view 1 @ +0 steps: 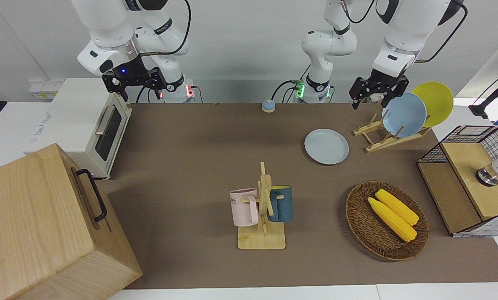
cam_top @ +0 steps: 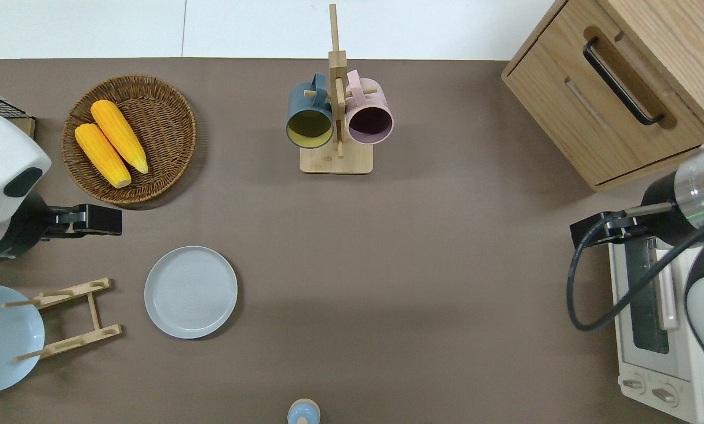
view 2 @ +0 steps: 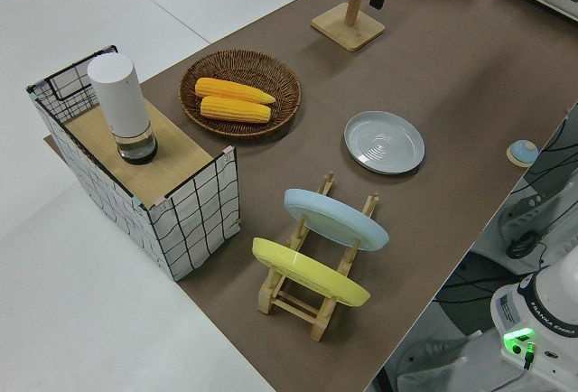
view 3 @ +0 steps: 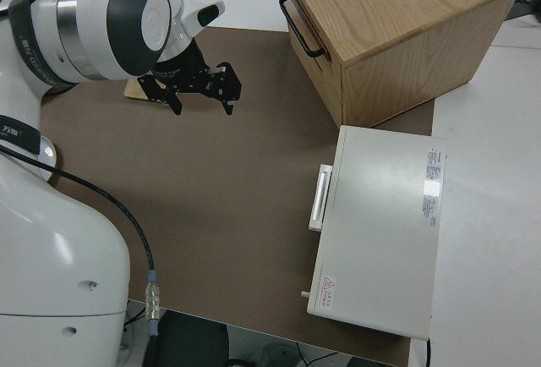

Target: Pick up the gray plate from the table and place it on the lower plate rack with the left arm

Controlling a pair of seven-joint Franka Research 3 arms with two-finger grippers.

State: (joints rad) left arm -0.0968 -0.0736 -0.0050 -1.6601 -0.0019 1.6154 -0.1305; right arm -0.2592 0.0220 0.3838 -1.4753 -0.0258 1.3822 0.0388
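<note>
The gray plate (view 1: 326, 146) lies flat on the table's brown mat (view 1: 190, 166); it also shows in the overhead view (cam_top: 191, 292) and the left side view (view 2: 385, 142). The lower plate rack (view 1: 378, 145) stands beside it toward the left arm's end, with a sky-blue plate (view 1: 403, 114) and a yellow plate (view 1: 436, 102) in its slots. The slots nearest the gray plate are free (cam_top: 93, 337). My left gripper (view 1: 369, 103) (cam_top: 102, 219) is open and empty, up in the air over bare mat between the rack and the basket. My right gripper (view 1: 135, 85) is open and parked.
A mug stand (view 1: 262, 208) with a pink and a blue mug stands mid-table. A wicker basket (view 1: 357, 221) holds two corn cobs. A wire-sided box (view 1: 469, 179), a toaster oven (view 1: 86, 125), a wooden drawer cabinet (view 1: 45, 225) and a small blue bell (view 1: 268, 106) stand around the edges.
</note>
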